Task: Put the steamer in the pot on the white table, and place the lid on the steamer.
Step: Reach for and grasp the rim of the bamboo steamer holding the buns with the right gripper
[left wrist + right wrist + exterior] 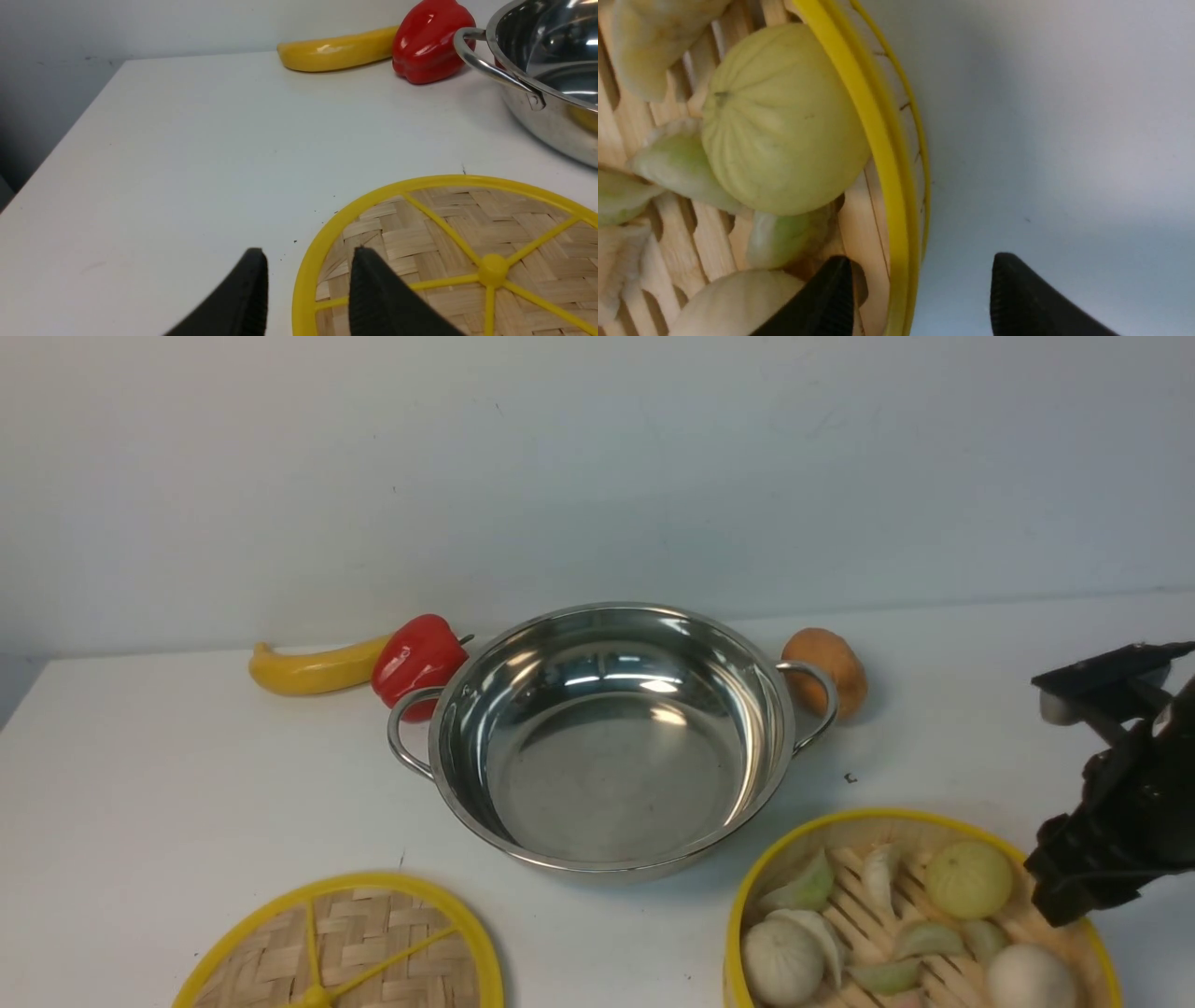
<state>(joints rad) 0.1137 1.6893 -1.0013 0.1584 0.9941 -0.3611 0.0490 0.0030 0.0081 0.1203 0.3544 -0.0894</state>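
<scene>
The empty steel pot (607,747) stands mid-table on the white table (187,784). The lid (373,943) lies flat at the front left, knob up. In the left wrist view my left gripper (309,251) is open, its fingers held well above the table, short of the lid. The steamer (840,819), filled with pale buns and dumplings, sits at the front right. My right arm (1120,803) hangs over its right side. In the right wrist view my right gripper (922,257) is open, one finger inside the steamer's rim (878,140) and one outside.
A yellow banana (313,669) and a red pepper (417,660) lie behind the pot's left handle, and an orange-brown vegetable (831,667) behind its right handle. The wall rises behind the table. The table's left edge (60,140) is near the lid.
</scene>
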